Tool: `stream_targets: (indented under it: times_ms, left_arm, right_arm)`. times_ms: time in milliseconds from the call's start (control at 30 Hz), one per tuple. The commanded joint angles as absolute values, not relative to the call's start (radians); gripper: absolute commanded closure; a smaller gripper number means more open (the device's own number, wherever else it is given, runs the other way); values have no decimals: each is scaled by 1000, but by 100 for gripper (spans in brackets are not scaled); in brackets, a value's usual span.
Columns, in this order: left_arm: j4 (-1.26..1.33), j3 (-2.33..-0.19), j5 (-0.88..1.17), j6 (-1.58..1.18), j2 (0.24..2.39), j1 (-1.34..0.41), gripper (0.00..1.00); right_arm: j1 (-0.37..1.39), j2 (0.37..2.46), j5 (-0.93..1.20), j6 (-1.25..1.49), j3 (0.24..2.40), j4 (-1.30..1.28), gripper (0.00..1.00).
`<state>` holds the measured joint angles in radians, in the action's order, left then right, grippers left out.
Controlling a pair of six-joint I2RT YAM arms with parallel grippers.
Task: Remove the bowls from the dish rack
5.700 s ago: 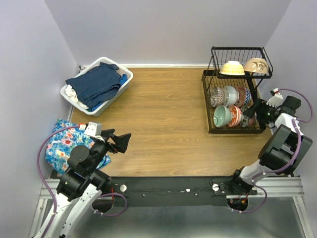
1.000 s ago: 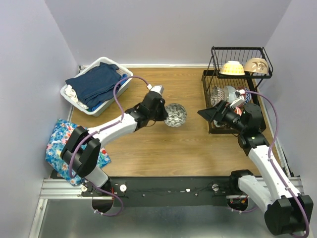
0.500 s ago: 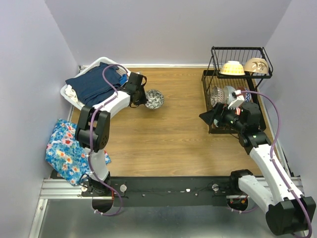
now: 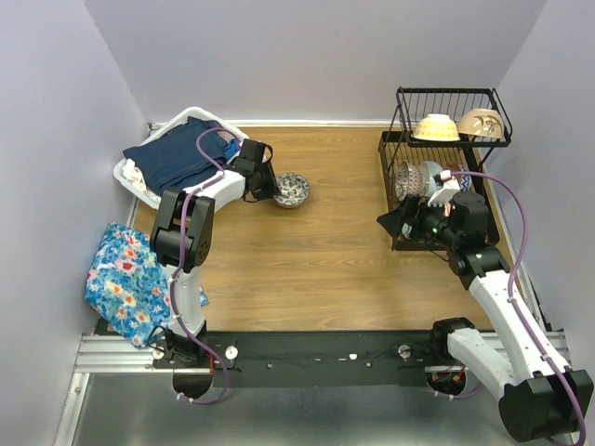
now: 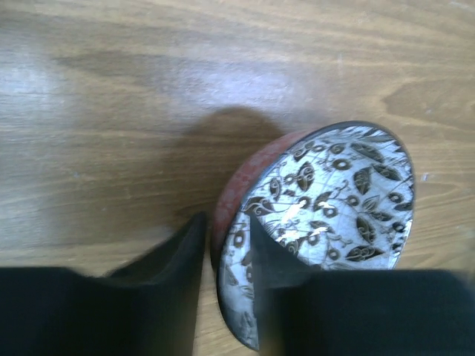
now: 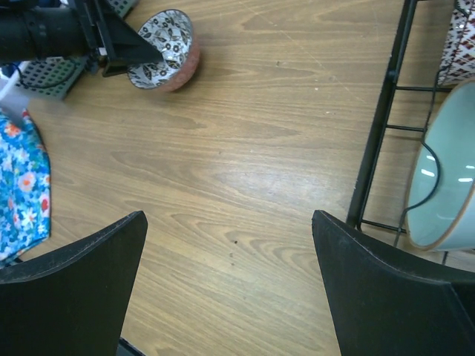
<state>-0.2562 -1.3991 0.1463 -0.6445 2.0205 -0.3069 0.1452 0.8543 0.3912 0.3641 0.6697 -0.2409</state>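
A red-walled bowl with a white, dark-leaf-patterned inside (image 4: pixel 294 190) (image 5: pixel 326 185) (image 6: pixel 165 48) sits upright on the wooden table beside the laundry basket. My left gripper (image 4: pixel 276 186) (image 5: pixel 226 230) straddles its near rim, one finger outside and one inside, jaws slightly parted with a sliver of gap at the wall. The black wire dish rack (image 4: pixel 437 247) (image 6: pixel 386 96) stands at the right. It holds a cream-yellow bowl (image 4: pixel 435 127) and a beige bowl (image 4: pixel 481 123) on top, and more bowls below, one mint green (image 6: pixel 445 193). My right gripper (image 4: pixel 390 221) (image 6: pixel 228 215) hangs wide open and empty, left of the rack.
A white laundry basket (image 4: pixel 125 174) with dark blue clothes stands at the back left, close behind my left wrist. A blue floral cloth (image 4: pixel 125 279) (image 6: pixel 22 178) lies at the table's left front edge. Walls close in at the left, back and right.
My left arm carried the patterned bowl from mid-table toward the back left, lowered it onto the wood by the basket, and its jaws have loosened. The right arm moved left from the rack's right side and rose.
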Motion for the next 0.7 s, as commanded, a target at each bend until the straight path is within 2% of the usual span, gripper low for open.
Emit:
stream_targets:
  times_ms: [0,33,133,200,267,500,667]
  left_arm:
    - [-206,-1376,172,-638,1974,-304,45]
    - [-204,-1361,169,-628,1953,-304,31]
    - [-219,-1336,157,-611,1899,-304,15]
    - [-236,-1322,135,-586,1865,-304,11]
    - [-256,-1299,106,-556,1809,-304,2]
    - [-354,-1218,80,-447,1597,-305,2]
    - [-377,-1057,83,-394,1335,-305,2]
  right_arm:
    - [152,833,330,327,709,-301,0]
    - [152,831,324,322,710,-304,0]
    - [153,828,305,319,722,-319,0]
    - [152,818,293,316,733,-327,0]
    - [153,808,259,310,738,-337,0]
    - [152,773,112,295,784,-416,0]
    - [152,765,-75,305,815,-483,0]
